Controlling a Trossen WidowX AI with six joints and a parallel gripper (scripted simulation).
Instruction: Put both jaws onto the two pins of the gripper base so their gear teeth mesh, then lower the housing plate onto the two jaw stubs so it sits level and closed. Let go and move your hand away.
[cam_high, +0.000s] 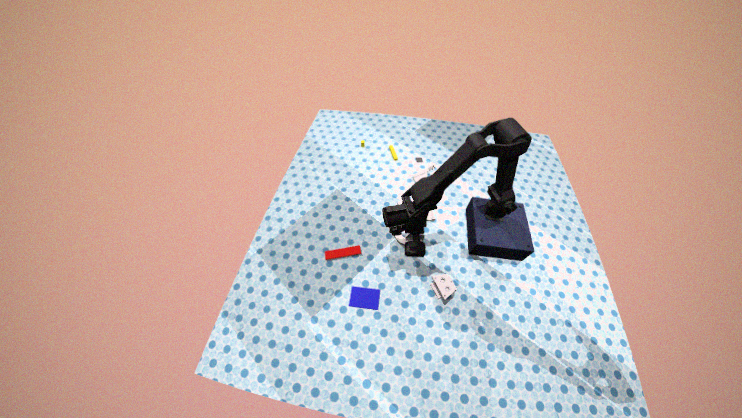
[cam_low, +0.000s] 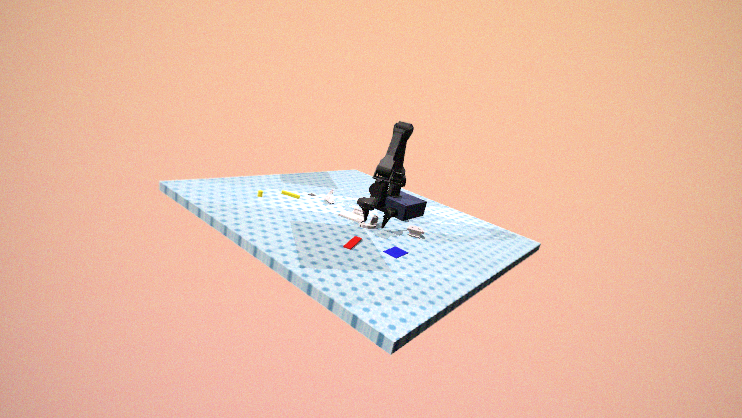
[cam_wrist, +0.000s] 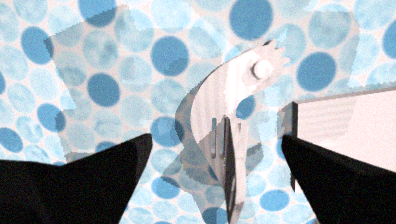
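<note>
below, a curved white jaw (cam_wrist: 212, 107) lies between the fingertips of the wide-open, empty gripper (cam_high: 414, 249) (cam_low: 373, 224) (cam_wrist: 215, 140).

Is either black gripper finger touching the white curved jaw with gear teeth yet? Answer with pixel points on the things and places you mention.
Apart. The wrist view shows patterned surface on both sides of the white curved jaw (cam_wrist: 210, 107), between it and each fingertip of the open black gripper (cam_wrist: 217, 139) (cam_low: 373, 225).

Wrist view: open pincer (cam_high: 406, 239) (cam_low: 373, 224) (cam_wrist: 215, 140) has a gap either side of the curved white jaw (cam_high: 400, 240) (cam_low: 369, 226) (cam_wrist: 212, 112), wider on image left. Tight on image right: pale slab (cam_low: 348, 214) (cam_wrist: 350, 125) crowds that fingertip; contact unclear. Red bar (cam_high: 342, 252) (cam_low: 352, 242) and blue patch (cam_high: 365, 298) (cam_low: 395, 252) sit apart from the pincer, passage between them and it.
</note>
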